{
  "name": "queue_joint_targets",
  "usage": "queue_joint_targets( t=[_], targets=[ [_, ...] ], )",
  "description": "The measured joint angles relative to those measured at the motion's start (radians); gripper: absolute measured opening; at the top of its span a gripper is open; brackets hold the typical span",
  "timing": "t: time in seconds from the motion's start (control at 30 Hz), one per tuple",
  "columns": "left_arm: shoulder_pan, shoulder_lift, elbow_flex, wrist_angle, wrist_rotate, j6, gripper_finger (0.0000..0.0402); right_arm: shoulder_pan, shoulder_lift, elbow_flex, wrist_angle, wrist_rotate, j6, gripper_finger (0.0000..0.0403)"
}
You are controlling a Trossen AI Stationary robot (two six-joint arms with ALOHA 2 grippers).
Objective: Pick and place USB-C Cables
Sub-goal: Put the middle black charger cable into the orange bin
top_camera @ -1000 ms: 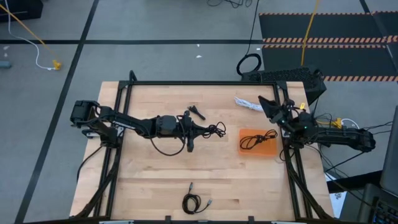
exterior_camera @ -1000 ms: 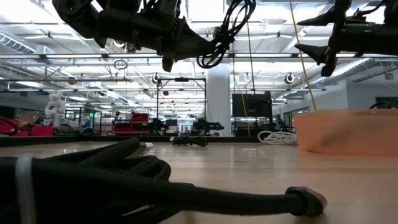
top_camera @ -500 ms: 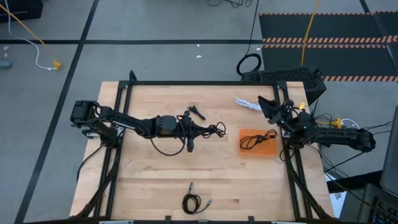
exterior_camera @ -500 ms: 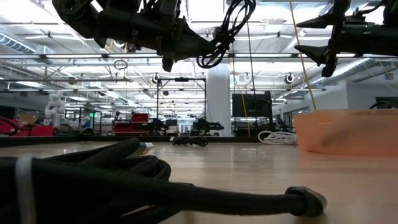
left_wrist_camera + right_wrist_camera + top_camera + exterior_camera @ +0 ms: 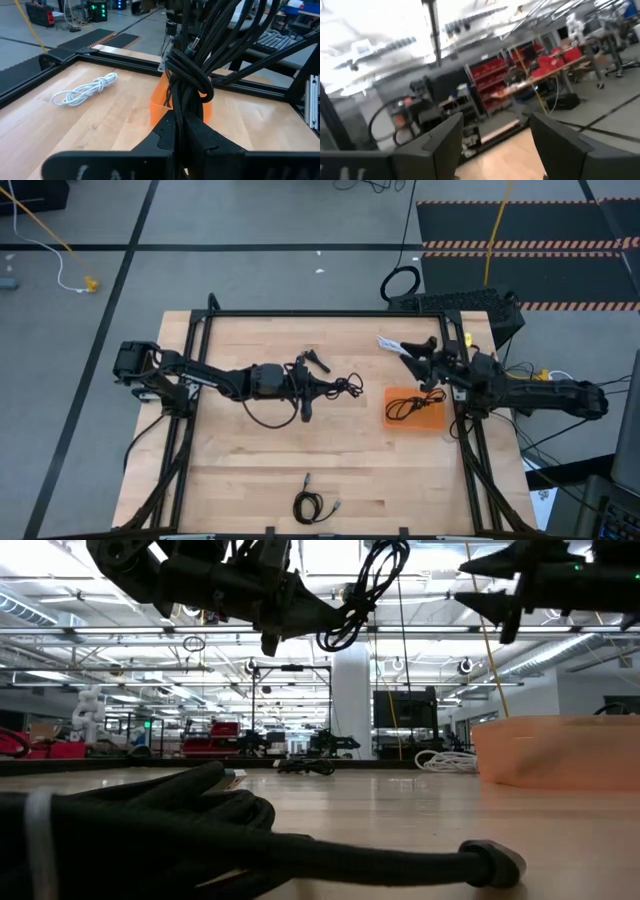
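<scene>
Black cable bundle (image 5: 346,388) hung clamped in the left gripper (image 5: 322,387), lifted above mid-table (image 5: 240,470). Orange tray (image 5: 433,419) held one black cable (image 5: 410,405). White cable (image 5: 398,347) lay near the table's far edge; another black coil (image 5: 310,505) sat at the near edge, one more (image 5: 316,359) by the left arm. Left wrist view showed the held bundle (image 5: 192,75) in front of the tray (image 5: 160,102). Right gripper (image 5: 412,352), fingers apart, hovered near the white cable.

1. Bare tabletop (image 5: 250,460) is lying open across the middle and front, broken only by one black coil (image 5: 311,505) near the front edge.
2. The right gripper (image 5: 415,352) is hanging over the white cable (image 5: 392,344), crowding the approach beside the orange tray (image 5: 436,419).
3. The left gripper (image 5: 322,387) is holding a dangling black cable (image 5: 347,387) mid-table.
</scene>
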Motion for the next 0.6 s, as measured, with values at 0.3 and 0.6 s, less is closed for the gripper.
queue_joint_targets(
  t=[0.3, 0.6],
  targets=[
    [0.024, 0.000, 0.000, 0.012, 0.000, 0.011, 0.0021, 0.021, 0.161, 0.008, 0.033, -0.031, 0.003, 0.0223],
    [0.050, 0.000, 0.000, 0.025, -0.001, 0.011, 0.0017, 0.114, 0.330, 0.010, 0.250, -0.030, 0.004, 0.0223]
  ],
)
